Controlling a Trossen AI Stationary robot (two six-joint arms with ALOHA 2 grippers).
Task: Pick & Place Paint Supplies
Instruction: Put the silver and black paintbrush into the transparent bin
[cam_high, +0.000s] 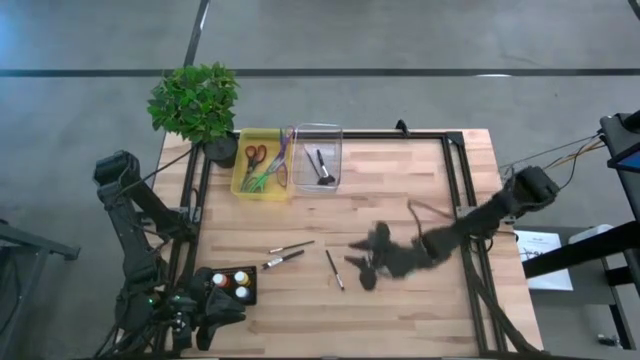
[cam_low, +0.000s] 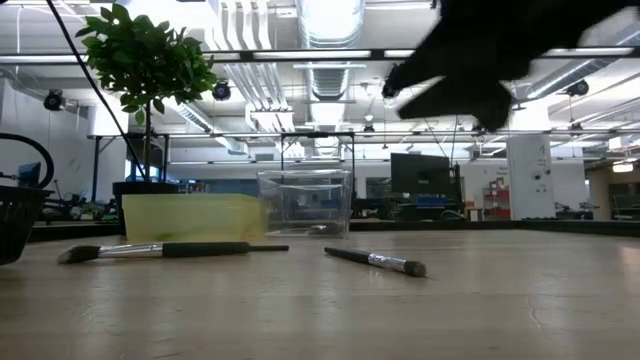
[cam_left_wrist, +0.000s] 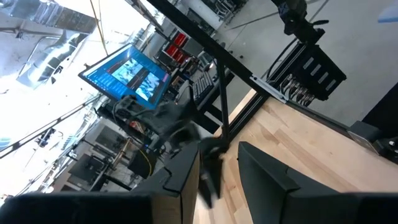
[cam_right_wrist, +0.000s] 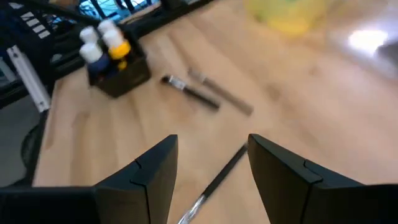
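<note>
Three dark-handled paintbrushes lie flat on the wooden table: two (cam_high: 290, 247) (cam_high: 283, 261) left of the middle and one (cam_high: 334, 270) beside them. Paint bottles (cam_high: 232, 281) stand upright in a black holder (cam_right_wrist: 118, 78) at the near left. My right gripper (cam_right_wrist: 211, 168), blurred in the high view (cam_high: 368, 268), hovers open above the table's middle, its fingers either side of the third brush (cam_right_wrist: 217, 180) and clear of it. My left gripper (cam_left_wrist: 217, 180) waits open and empty, pointing level, by the holder at the near left corner (cam_high: 212, 310).
At the far edge a yellow tray (cam_high: 262, 163) holds scissors, and a clear container (cam_high: 318, 157) beside it holds a brush. A potted plant (cam_high: 195, 105) stands at the far left corner. A black frame (cam_high: 455, 180) borders the table.
</note>
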